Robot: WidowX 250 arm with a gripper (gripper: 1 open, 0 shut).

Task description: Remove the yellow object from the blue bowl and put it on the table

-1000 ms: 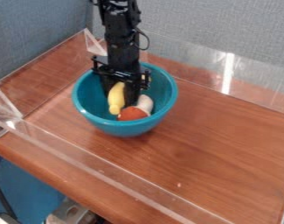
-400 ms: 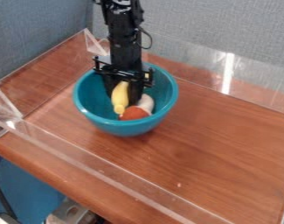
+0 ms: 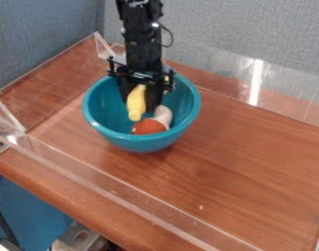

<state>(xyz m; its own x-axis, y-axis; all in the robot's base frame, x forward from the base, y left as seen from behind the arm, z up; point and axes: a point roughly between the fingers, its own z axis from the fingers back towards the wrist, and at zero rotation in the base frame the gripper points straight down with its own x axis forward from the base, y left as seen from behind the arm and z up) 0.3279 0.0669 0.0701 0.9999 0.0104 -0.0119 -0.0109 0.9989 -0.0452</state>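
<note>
The blue bowl point(image 3: 109, 125) stands on the table point(image 3: 240, 147) at the back left. My gripper point(image 3: 139, 96) reaches straight down into it, its black fingers on either side of the yellow object point(image 3: 135, 104), a small curved banana shape. The jaws look shut on the yellow object's upper part, which stands tilted inside the bowl. Its lower end is still below the rim.
A small red and white toy mushroom lies in the bowl beside the yellow object. Low clear acrylic walls point(image 3: 83, 162) edge the table. Bare wood stretches to the right and front of the bowl.
</note>
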